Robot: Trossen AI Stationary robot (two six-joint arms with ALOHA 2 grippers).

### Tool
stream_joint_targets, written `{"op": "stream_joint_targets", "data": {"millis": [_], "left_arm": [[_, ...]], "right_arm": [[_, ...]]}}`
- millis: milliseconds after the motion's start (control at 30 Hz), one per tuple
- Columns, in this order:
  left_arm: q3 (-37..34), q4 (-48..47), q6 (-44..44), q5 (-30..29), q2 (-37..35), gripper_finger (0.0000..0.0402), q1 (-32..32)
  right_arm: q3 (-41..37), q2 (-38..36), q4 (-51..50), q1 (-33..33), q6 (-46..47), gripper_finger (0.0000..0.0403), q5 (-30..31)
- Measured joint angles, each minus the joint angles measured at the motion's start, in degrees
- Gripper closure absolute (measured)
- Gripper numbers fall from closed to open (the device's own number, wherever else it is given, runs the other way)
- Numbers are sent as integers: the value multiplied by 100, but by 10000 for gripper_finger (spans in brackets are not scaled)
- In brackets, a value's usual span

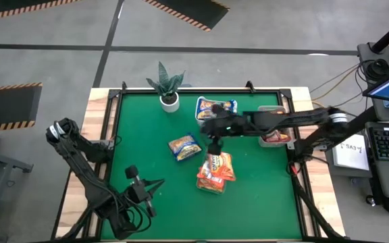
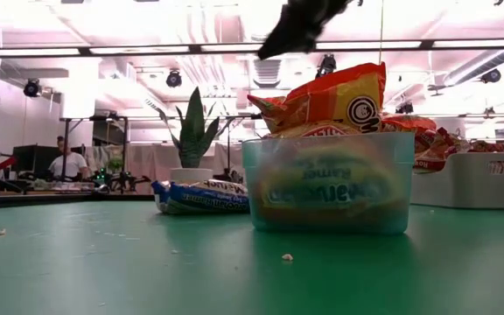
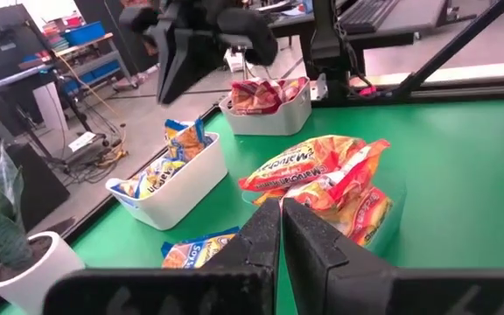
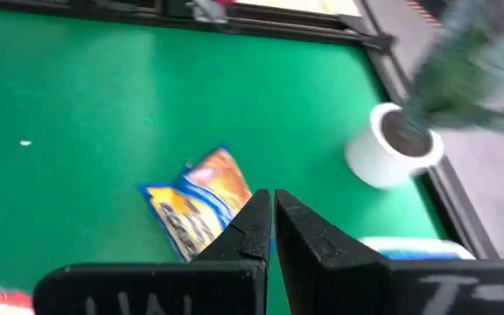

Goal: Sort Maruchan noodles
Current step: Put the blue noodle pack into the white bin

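A yellow-and-blue noodle packet (image 1: 184, 147) lies flat on the green table, also seen in the right wrist view as the packet (image 4: 199, 206) and in the low view as the packet (image 2: 201, 197). Orange packets (image 1: 215, 171) are piled in the clear tray (image 2: 331, 197). More yellow-and-blue packets sit in the white tub (image 1: 215, 108), and dark red ones in the grey bin (image 1: 275, 137). My right gripper (image 1: 214, 143) hangs shut above the table between the loose packet and the tray, touching nothing. My left gripper (image 1: 155, 182) waits shut near the table's near-left part.
A potted plant (image 1: 168, 91) in a white pot stands near the table's far edge, left of the white tub. The table has a raised dark frame (image 1: 201, 90). Bare green mat spreads across the left and near parts. People sit in the room beyond the table (image 2: 66, 162).
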Motion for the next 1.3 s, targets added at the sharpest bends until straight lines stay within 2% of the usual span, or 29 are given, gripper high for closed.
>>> {"op": "stream_joint_targets", "data": {"millis": [233, 400, 467, 633, 733, 900, 1000, 1100, 1300], "left_arm": [[-151, 228, -168, 42, 3, 402, 250], [-231, 236, -77, 1087, 3, 402, 989], [-323, 266, 169, 1523, 3, 402, 1347], [-804, 647, 994, 2162, 2, 402, 2189], [-1297, 1530, 1678, 2662, -2, 402, 2748], [-2451, 4251, 3253, 4043, -2, 402, 3663], [-2990, 5493, 3706, 4648, -2, 402, 4141], [-3269, 6007, 3819, 4697, -6, 402, 4417], [-3455, 5896, 3785, 4718, -6, 402, 4577]], "right_arm": [[-1290, -1358, 2, -380, 917, 395, 290], [-2033, -1843, -1, -659, 1631, 394, 305], [-2215, -1883, -4, -714, 1747, 394, 290], [-2450, -1783, 313, -737, 1799, 394, 287], [-2536, -1671, 658, -737, 1789, 394, 287], [-2518, -1473, 1025, -844, 1582, 394, 280], [-2401, -1376, 1047, -936, 1537, 394, 245], [-2288, -1309, 1049, -970, 1534, 394, 204], [-2115, -1317, 1086, -966, 1641, 394, 176]]}}
